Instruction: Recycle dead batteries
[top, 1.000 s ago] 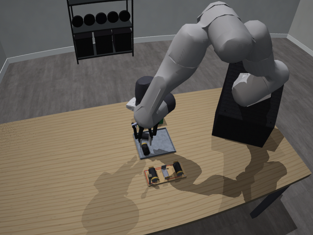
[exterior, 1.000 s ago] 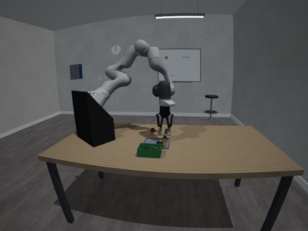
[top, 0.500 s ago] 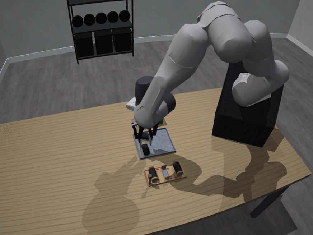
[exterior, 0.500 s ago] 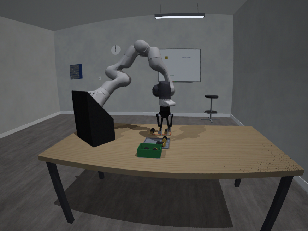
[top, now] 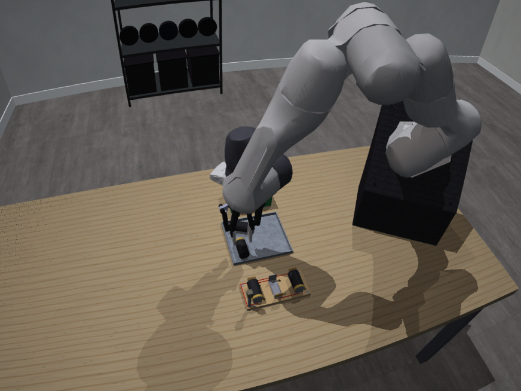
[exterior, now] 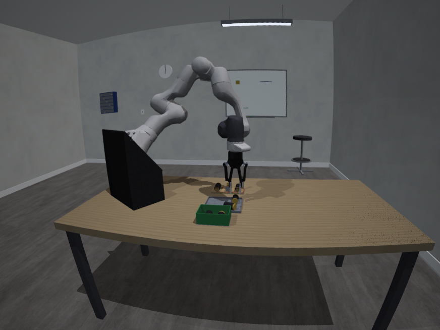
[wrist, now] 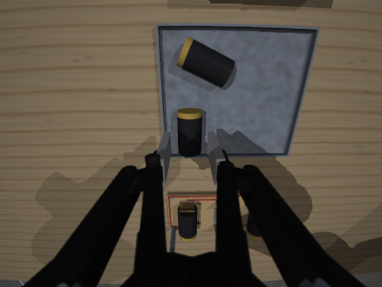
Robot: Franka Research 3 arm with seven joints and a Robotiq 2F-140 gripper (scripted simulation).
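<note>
My gripper (top: pixel 240 234) hovers over the grey tray (top: pixel 257 237), fingers partly open with nothing between them. In the wrist view the gripper (wrist: pixel 189 151) frames an upright-looking black battery with a yellow cap (wrist: pixel 189 132) that lies on the tray's near edge, with gaps on both sides. A second battery (wrist: pixel 206 62) lies tilted farther in on the tray (wrist: pixel 238 88). The wooden tester board (top: pixel 275 289) holds two batteries (top: pixel 254 290) (top: pixel 296 281), and its middle slot is empty. The green recycling box (exterior: pixel 213 214) stands upright with two batteries inside.
The black robot pedestal (top: pixel 410 185) stands at the table's right back corner. The green box sits just behind the tray, mostly hidden by the arm in the top view. A dark shelf (top: pixel 168 50) stands far off on the floor.
</note>
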